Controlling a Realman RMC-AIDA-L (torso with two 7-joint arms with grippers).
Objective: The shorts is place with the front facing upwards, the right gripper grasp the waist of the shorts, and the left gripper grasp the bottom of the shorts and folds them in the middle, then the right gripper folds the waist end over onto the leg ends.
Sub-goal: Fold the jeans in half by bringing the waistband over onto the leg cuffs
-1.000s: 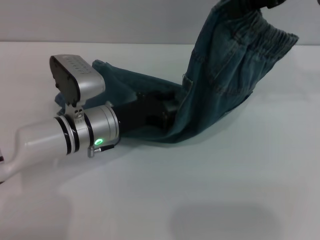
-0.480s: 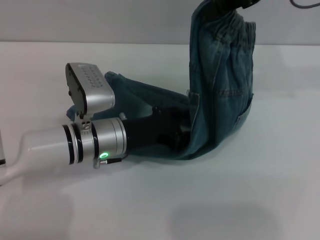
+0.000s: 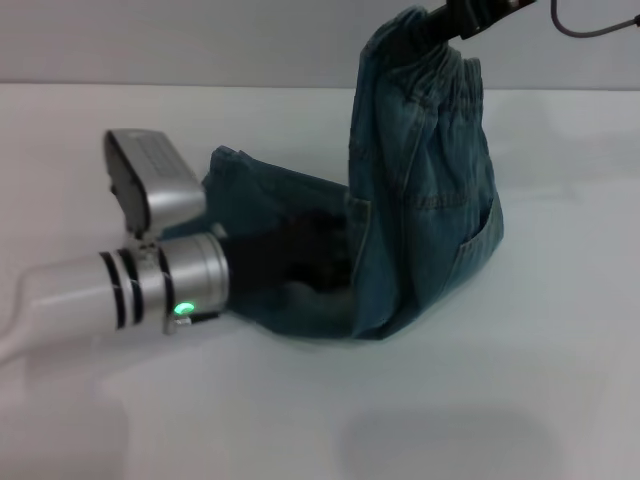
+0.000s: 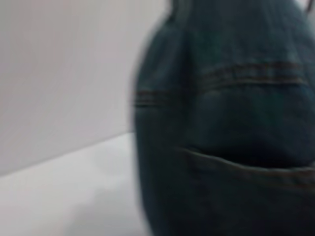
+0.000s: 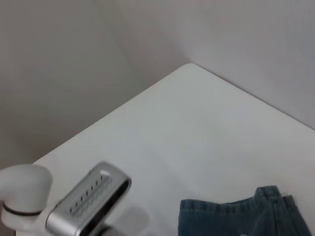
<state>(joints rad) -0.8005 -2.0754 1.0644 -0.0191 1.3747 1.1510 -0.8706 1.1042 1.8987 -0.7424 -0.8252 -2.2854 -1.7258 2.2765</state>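
Observation:
The shorts (image 3: 420, 200) are blue-green denim, part lying on the white table (image 3: 520, 380) and part lifted. My right gripper (image 3: 455, 20), at the top edge of the head view, is shut on the waist of the shorts (image 3: 440, 70) and holds it high; the cloth hangs down with a back pocket (image 3: 475, 235) showing. The leg ends (image 3: 228, 165) lie flat on the table. My left gripper (image 3: 320, 265) moves low above the lying leg part, beside the hanging fold. The left wrist view is about half filled with denim (image 4: 226, 147) and pocket seams. The right wrist view shows a hemmed edge (image 5: 236, 214).
A pale wall (image 3: 200, 40) rises behind the table's far edge. The grey box on my left wrist (image 3: 150, 185) stands above the leg ends and shows also in the right wrist view (image 5: 88, 206).
My right gripper has carried the waist to the left, so the hanging cloth now stands more upright over the leg part. My left arm has drawn back a little to the left.

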